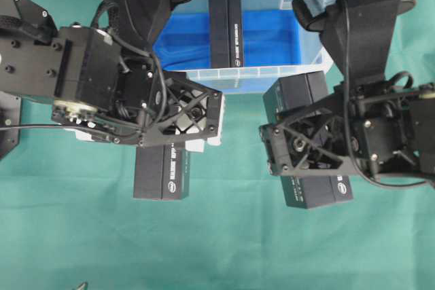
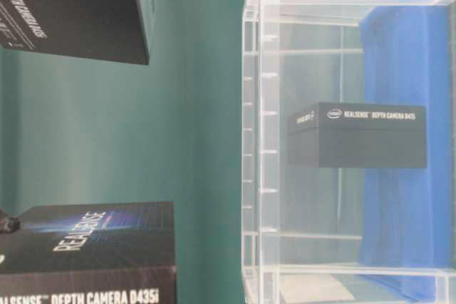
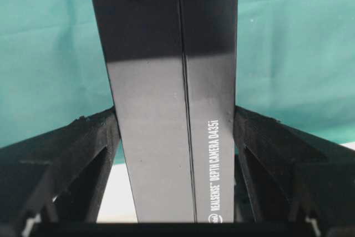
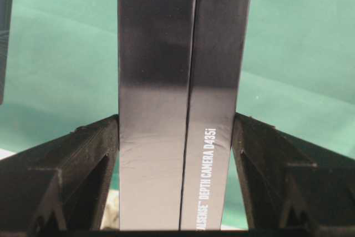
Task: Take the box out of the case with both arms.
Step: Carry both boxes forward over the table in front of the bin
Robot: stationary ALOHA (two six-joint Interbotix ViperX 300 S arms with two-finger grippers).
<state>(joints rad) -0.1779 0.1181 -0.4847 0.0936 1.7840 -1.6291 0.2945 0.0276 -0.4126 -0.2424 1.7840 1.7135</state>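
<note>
One black rectangular cardboard camera box (image 1: pixel 226 28) is left inside the clear plastic rimmed case (image 1: pixel 309 52). Outside it, over green cloth (image 1: pixel 224 236), the left gripper (image 3: pixel 176 137) and right gripper (image 4: pixel 177 137) are each clamped sidewise on another box, presumably for secure lifting.

The case (image 1: pixel 299 66) is a clear, ribbed plastic tub with a rimmed edge and a blue sheet (image 1: pixel 272 39) on its floor, standing open; one black box (image 1: pixel 225 28) lies inside it on the sheet, white lettering along its side; two more black boxes are outside the case, just beside its near wall: the left box (image 1: pixel 161 174) and the right box (image 1: pixel 316 188).
</note>
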